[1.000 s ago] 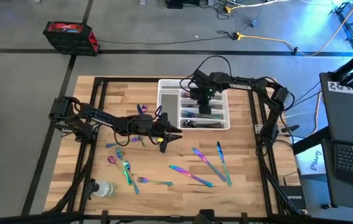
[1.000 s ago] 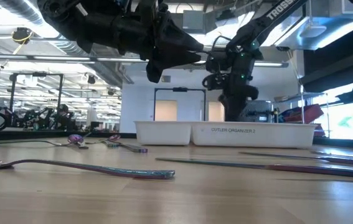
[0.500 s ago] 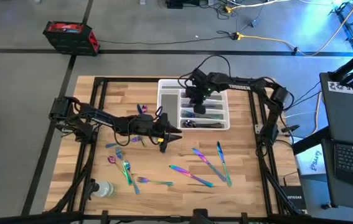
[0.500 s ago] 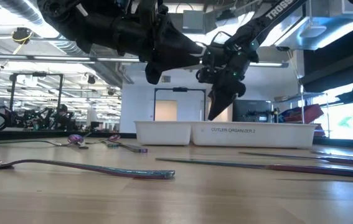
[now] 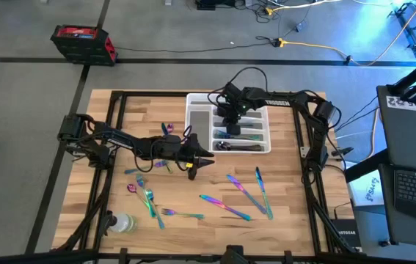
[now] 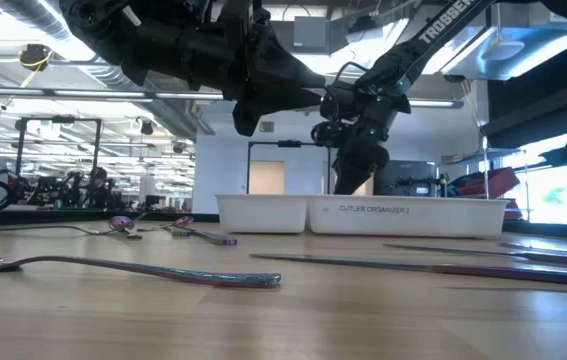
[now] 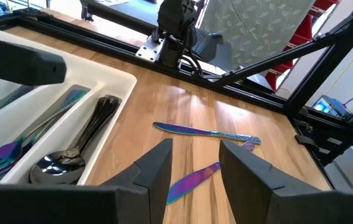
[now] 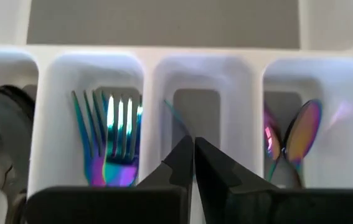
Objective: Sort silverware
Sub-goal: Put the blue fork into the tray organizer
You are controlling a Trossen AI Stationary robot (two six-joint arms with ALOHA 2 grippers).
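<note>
Rainbow silverware lies flat on the wooden table: knives [image 5: 246,192] at the near right, forks [image 5: 149,202] and a spoon [image 5: 130,188] at the near left. The white tray [image 5: 193,110] stands at the far middle with forks [image 8: 111,143] and spoons [image 8: 294,140] in its compartments. My right gripper [image 8: 193,155] is shut and points down into the tray [image 5: 230,121]. My left gripper [image 7: 195,177] hovers open over the table's middle [image 5: 206,158], nothing between its fingers. My right gripper's shut fingertips stand just short of a thin teal piece [image 8: 175,118] in one of the tray's middle compartments, coming from above at a slant. Whether they touch it cannot be told.
A clear bottle [image 5: 123,222] lies at the near left corner. Dark spoons [image 7: 70,155] fill the tray's near compartment. Two knives [image 7: 204,132] lie on the wood beyond my left fingers. A black frame rail [image 5: 116,132] runs along the table's sides.
My right gripper has moved over the tray toward the table's left and far edges, sunk a little, and turned slightly.
</note>
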